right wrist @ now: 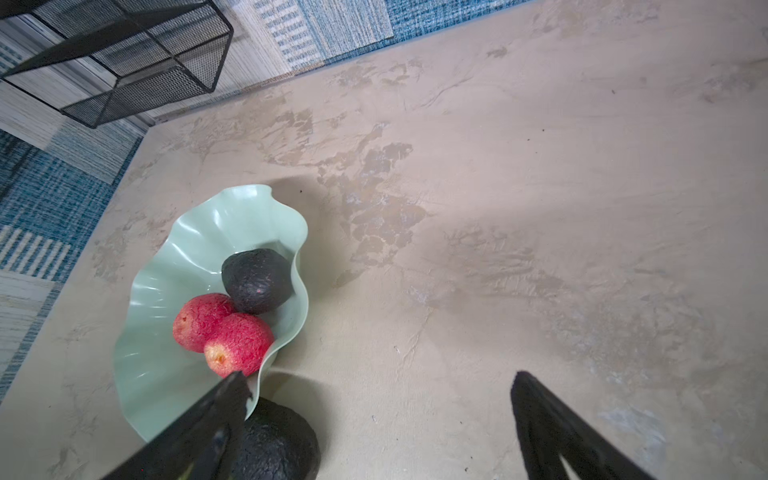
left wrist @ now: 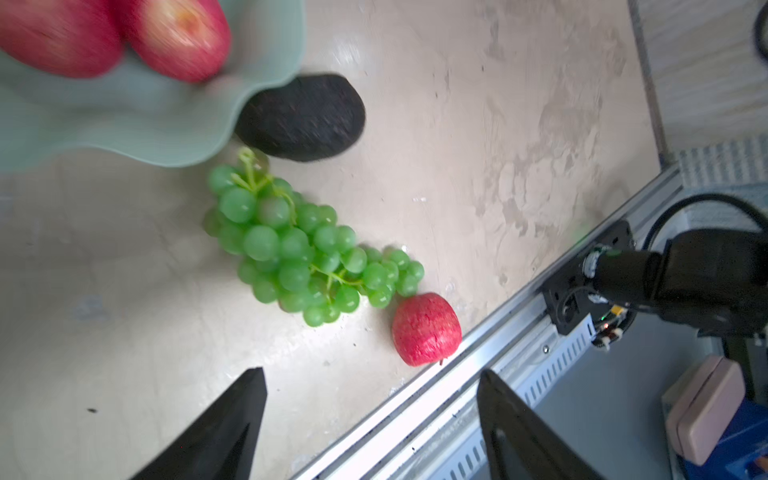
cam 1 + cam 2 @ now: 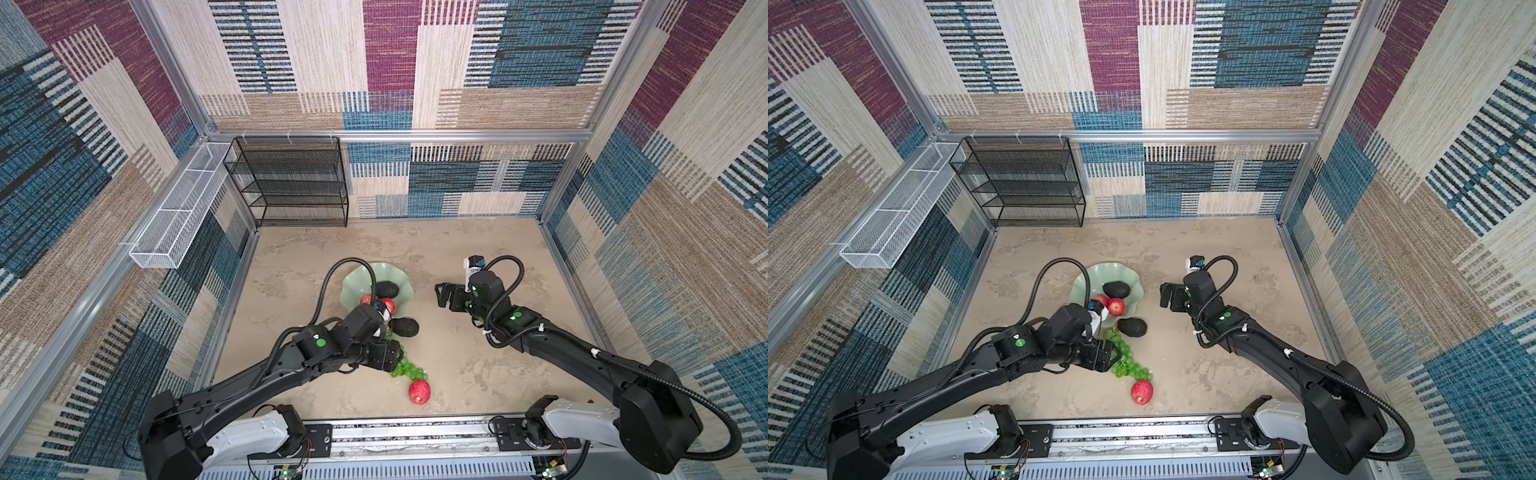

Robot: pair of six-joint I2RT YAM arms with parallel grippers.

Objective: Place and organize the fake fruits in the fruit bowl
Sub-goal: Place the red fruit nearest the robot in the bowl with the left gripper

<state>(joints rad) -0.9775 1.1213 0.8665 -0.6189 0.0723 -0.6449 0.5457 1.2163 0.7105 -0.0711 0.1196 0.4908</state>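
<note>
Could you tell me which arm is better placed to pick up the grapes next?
Left. The left arm has open jaws close by the grapes, which lie centred in its wrist view. The right arm, also open, is farther away from them.

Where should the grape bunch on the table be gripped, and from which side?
Take the grape bunch probably at its thick half, from above, jaws across its narrow width: it lies flat and long, with the avocado and loose apple crowding its ends.

High overhead pair, close wrist views, all sharing bowl [image 3: 353, 286]
</note>
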